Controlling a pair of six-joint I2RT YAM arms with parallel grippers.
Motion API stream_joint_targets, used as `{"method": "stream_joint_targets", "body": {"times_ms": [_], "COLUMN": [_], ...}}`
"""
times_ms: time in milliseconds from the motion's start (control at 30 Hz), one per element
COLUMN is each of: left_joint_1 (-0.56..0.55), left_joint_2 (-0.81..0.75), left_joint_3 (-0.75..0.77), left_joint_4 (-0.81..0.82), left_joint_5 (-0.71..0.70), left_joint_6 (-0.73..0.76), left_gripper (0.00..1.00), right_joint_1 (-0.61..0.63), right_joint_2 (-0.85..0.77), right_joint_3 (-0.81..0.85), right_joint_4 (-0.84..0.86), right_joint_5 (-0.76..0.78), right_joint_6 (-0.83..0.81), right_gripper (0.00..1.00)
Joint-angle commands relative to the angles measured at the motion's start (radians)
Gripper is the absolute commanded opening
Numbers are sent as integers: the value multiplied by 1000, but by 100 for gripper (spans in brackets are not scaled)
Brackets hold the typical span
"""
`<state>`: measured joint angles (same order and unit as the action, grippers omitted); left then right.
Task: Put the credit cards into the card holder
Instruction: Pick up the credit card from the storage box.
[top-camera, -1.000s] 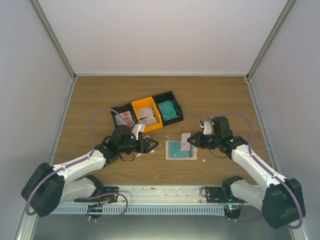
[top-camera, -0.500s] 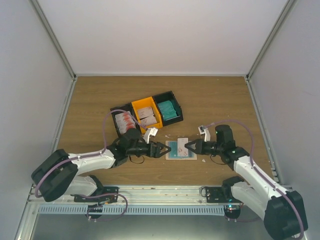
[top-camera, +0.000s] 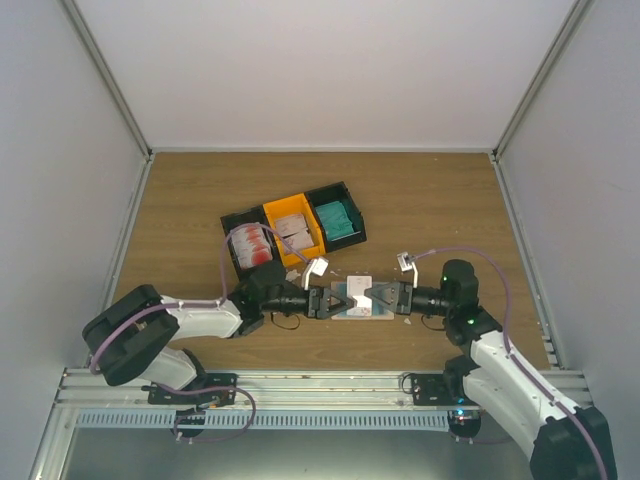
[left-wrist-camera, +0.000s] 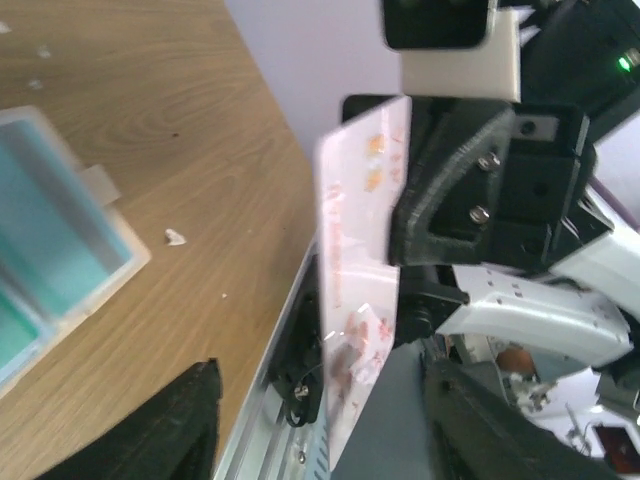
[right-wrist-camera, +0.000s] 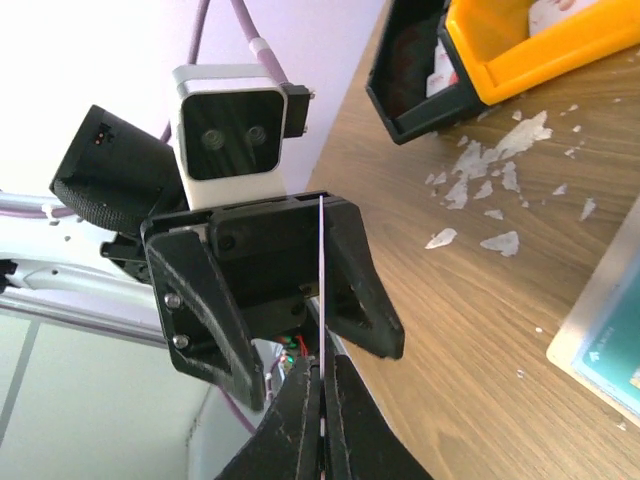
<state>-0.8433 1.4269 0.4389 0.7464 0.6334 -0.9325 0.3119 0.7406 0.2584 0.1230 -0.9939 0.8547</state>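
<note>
My left jaws stand open astride the white credit card, not pinching it. The card hangs flat just over the card holder on the tabletop. At its 3 o'clock, my right jaws grip it.

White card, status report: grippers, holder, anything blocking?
Right gripper shut on white card, mid-air. Left gripper open, fingers flanking it. Card holder lies flat, teal cards inside; nothing blocking.

Wooden table carries joined black-orange-black bins left of centre, a beige card holder nearer the front, and white scraps scattered between them
</note>
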Motion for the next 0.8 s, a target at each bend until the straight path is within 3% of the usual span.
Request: {"method": "stream_joint_targets", "body": {"times_ms": [0,233,267,333,400,433,600,767], "left_joint_1": [-34,-49,-50,-51,-51,-51,-51,-51], "left_joint_2": [-17,-27,-31,-44,-64,-74,-116,-97], "left_joint_3": [17,27,25,17,10,6,-6,10], "left_joint_4": [113,92,91,78,44,21,-140,-201], "left_joint_5": [44,6,-2,-27,-63,-85,-234,-289], "left_joint_6": [26,41,46,51,58,61,54,30], "left_gripper": [51,19,12,1,0,0,0,0], "right_joint_1": [-5,-6,-6,-6,-6,-5,7,42], "right_joint_2": [-16,-62,-71,-92,-108,-113,-161,-166], "right_joint_3": [-16,-34,-34,-21,10,32,147,203], "right_joint_4": [90,97,85,17,-123,-195,-498,-644], "right_joint_5": [-57,-72,-68,-38,29,102,424,790], "right_joint_6": [64,79,72,35,-29,-65,-148,-99], "right_gripper": [0,1,4,26,51,56,63,60]}}
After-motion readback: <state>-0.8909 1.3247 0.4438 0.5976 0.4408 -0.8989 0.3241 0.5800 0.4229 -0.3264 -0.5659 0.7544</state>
